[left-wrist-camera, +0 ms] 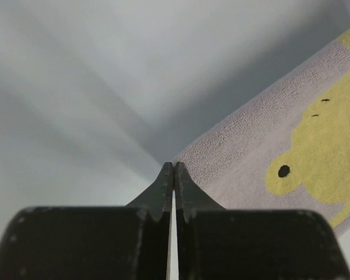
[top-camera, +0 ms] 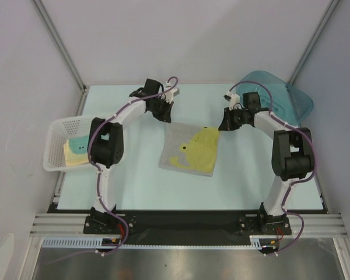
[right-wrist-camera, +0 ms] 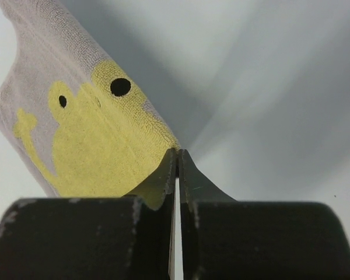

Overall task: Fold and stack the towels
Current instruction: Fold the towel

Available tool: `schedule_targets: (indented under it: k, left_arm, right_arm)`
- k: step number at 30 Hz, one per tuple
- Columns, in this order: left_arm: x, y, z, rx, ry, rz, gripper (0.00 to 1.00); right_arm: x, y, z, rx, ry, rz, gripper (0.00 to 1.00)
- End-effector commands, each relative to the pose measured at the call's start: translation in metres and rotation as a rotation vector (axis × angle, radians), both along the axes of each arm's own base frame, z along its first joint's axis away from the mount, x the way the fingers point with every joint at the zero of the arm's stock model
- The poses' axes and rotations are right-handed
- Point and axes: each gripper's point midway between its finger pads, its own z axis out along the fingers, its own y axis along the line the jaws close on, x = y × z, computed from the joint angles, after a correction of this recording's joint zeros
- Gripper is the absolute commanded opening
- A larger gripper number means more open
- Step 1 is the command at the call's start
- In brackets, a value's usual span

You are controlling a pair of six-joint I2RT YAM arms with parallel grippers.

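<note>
**Carry the far edge over evenly**

You have the beige-grey towel (top-camera: 189, 150) in the middle of the bench (top-camera: 140, 186), between the two arms. Each pincer is pinched on one of its far corners. In the left wrist view, the left pincer (left-wrist-camera: 173, 166) has its tips pressed together right where the towel's corner ends. In the right wrist view, the right pincer (right-wrist-camera: 177, 153) is likewise clamped narrow on the yellow-patched corner. From above, the near edge appears to rest on the bench. I cannot tell how high the far edge is lifted.

The step looks like the first fold, bringing the far edge toward you onto the near edge. To do it well:

- Move both pincers together, at the same height and pace, so the edge between them stays straight.
- Hold the corners apart enough to keep the cloth lightly taut. If it slackens, it will probably wrinkle under the fold.
- Lift enough for the cloth to roll over itself without dragging the near edge along the bench.
- Set each far corner onto its matching near corner, and let go only once they line up.

The white mesh basket (top-camera: 52, 131) on your left holds a pale yellow and teal towel (top-camera: 79, 146), so more folding likely awaits.
</note>
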Motion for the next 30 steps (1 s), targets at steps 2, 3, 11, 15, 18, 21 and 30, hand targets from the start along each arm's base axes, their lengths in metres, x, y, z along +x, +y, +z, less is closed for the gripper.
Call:
schedule_targets:
  k: [2, 3, 11, 15, 18, 21, 30]
  left_arm:
    - [0.016, 0.006, 0.051, -0.07, -0.147, 0.062, 0.0]
    - [0.013, 0.005, 0.053, -0.085, -0.144, 0.061, 0.0]
    - [0.002, 0.001, 0.061, -0.164, -0.113, 0.064, 0.0]
    - [-0.008, 0.005, 0.063, -0.162, -0.117, 0.075, 0.0]
    - [-0.015, 0.009, 0.066, -0.158, -0.125, 0.079, 0.0]
    - [-0.022, 0.011, 0.067, -0.16, -0.128, 0.08, 0.0]
    - [-0.049, 0.014, 0.058, -0.196, -0.102, 0.094, 0.0]
  right_arm:
    - [0.008, -0.012, 0.028, -0.025, -0.129, -0.035, 0.0]
    - [0.009, -0.012, 0.035, -0.021, -0.152, -0.037, 0.0]
    - [-0.006, -0.006, 0.046, -0.024, -0.218, -0.022, 0.0]
    - [-0.014, -0.003, 0.051, -0.043, -0.239, -0.019, 0.0]
    - [-0.023, 0.004, 0.055, -0.052, -0.259, -0.009, 0.0]
    - [-0.035, 0.009, 0.056, -0.062, -0.266, -0.001, 0.0]
    - [-0.064, 0.021, 0.056, -0.101, -0.25, -0.011, 0.0]
